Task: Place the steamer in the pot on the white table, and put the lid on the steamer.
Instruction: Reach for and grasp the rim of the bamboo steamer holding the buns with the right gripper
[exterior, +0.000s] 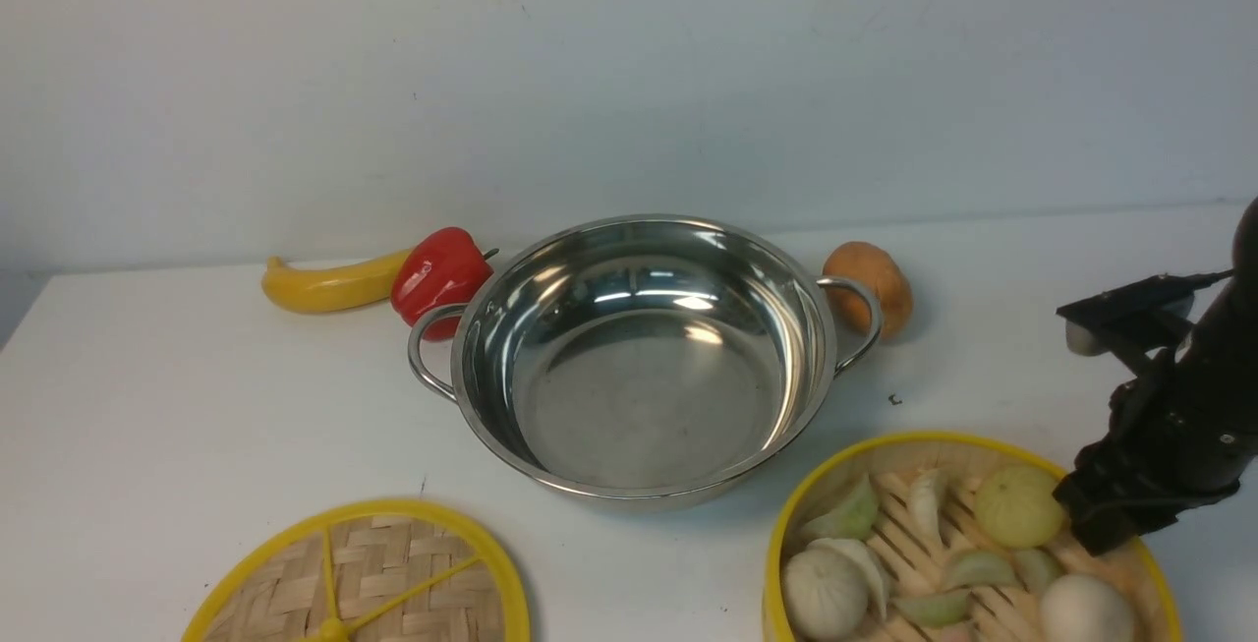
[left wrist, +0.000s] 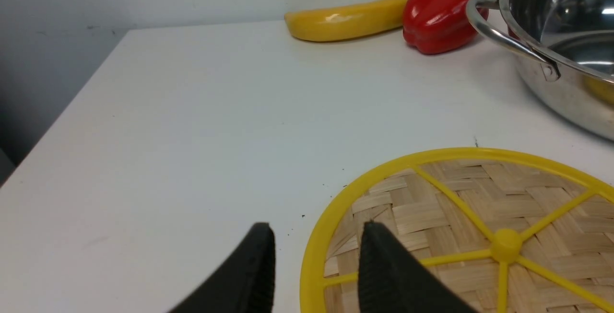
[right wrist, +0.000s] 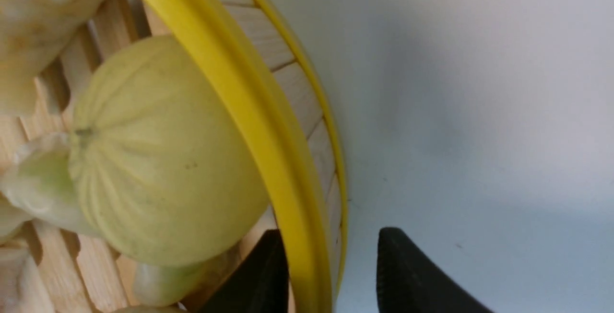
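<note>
the right gripper [right wrist: 332,230] held parted jaws astride the steamer [exterior: 904,549] wall, seemingly to lift it into the pot [exterior: 639,367].

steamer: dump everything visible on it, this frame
The steamer is a round, shallow bamboo basket with a yellow rim, a pale slatted floor and a strip-wood wall. It holds pale toy buns and dumplings. It sits upright on the white table, right of and nearer than the pot, not touching it. Its near part is cut off in the front view. The right tool straddles its right rim, one finger inside, one outside, with a gap showing on the outer side.
</note>
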